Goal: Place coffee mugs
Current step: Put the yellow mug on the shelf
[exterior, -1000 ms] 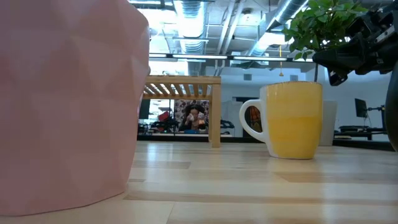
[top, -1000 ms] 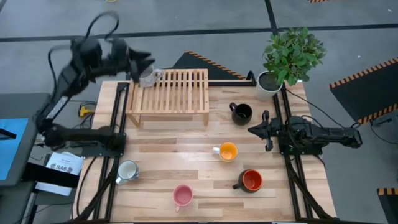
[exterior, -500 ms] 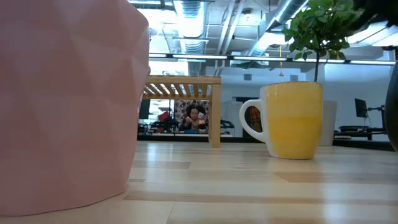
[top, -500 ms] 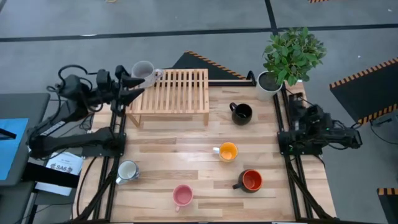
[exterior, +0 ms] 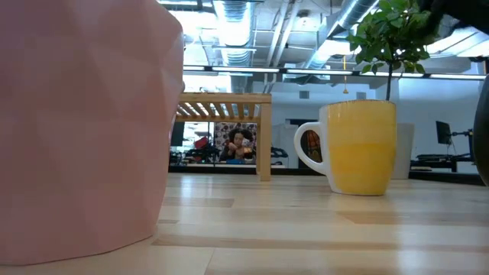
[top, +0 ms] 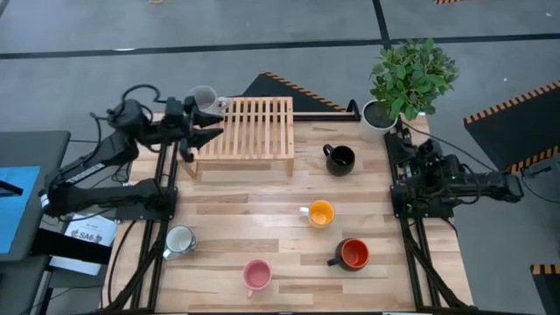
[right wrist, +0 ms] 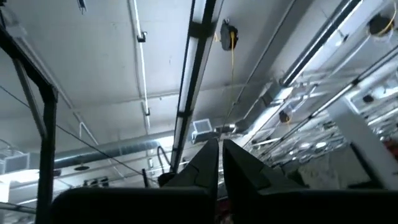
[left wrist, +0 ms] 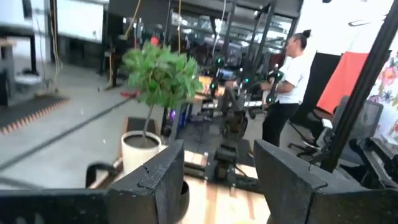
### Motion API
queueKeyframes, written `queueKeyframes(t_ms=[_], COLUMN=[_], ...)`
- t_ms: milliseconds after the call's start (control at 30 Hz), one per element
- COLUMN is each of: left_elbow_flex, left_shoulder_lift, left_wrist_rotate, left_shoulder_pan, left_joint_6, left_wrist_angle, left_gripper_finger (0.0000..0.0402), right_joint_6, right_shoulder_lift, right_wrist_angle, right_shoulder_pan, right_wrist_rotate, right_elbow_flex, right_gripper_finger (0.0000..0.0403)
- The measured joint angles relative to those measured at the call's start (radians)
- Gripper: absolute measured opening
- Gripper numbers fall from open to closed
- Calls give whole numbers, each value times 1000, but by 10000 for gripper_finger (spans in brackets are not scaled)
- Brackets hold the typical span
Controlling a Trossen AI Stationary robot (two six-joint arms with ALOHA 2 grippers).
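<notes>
Six mugs show in the high view. The grey mug (top: 203,99) stands on the far left corner of the wooden slatted rack (top: 245,127). On the table stand the black mug (top: 339,158), orange mug (top: 321,213), red-inside mug (top: 353,254), pink mug (top: 256,276) and white mug (top: 179,240). My left gripper (top: 203,140) (left wrist: 217,180) is open and empty, beside the rack's left end, just nearer than the grey mug. My right gripper (top: 404,150) (right wrist: 219,155) is shut and empty at the table's right edge, pointing up at the ceiling.
A potted plant (top: 407,79) in a white pot stands at the far right corner. The low view has the pink mug (exterior: 84,122) close up, the orange mug (exterior: 359,145) and the rack (exterior: 225,99) behind. A person (left wrist: 289,81) stands in the room beyond the table.
My left gripper has come down from beside the grey mug at the rack's far left corner, drawn back toward the left, then settled by the rack's left end. The grey mug stays on the rack. My right arm has pulled back from mid-table to the right edge and tipped upward.
</notes>
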Motion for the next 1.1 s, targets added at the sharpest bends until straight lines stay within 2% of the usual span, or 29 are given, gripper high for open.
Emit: queueKeyframes(t_ms=[133,333,400,533,633,767,833,933,1100], left_elbow_flex=[0,0,0,0,0,0,0,0,0], left_shoulder_lift=[45,65,65,56,52,46,45,45,45], left_wrist_rotate=[0,-40,-63,-96,-98,-96,-97,-98,-108], left_shoulder_pan=[0,0,0,0,0,0,0,0,0], left_joint_6=[-38,-83,-88,-114,-147,-183,-176,-151,-148], left_wrist_angle=[0,17,16,16,14,15,15,13,11], left_gripper_finger=[179,179,179,179,179,179,179,179,179], right_joint_6=[157,238,336,378,397,506,549,646,737], right_shoulder_lift=[152,314,342,355,379,450,490,548,648], right_wrist_angle=[-23,-70,-185,-641,-1042,-1389,-1457,-1468,-1467], right_shoulder_pan=[0,-10,-14,-10,-8,3,12,40,106], right_wrist_rotate=[-1,0,-4,-123,-165,-178,-229,-262,-288], right_elbow_flex=[62,121,159,311,443,564,590,595,595], right_gripper_finger=[51,51,52,72,106,165,193,223,234])
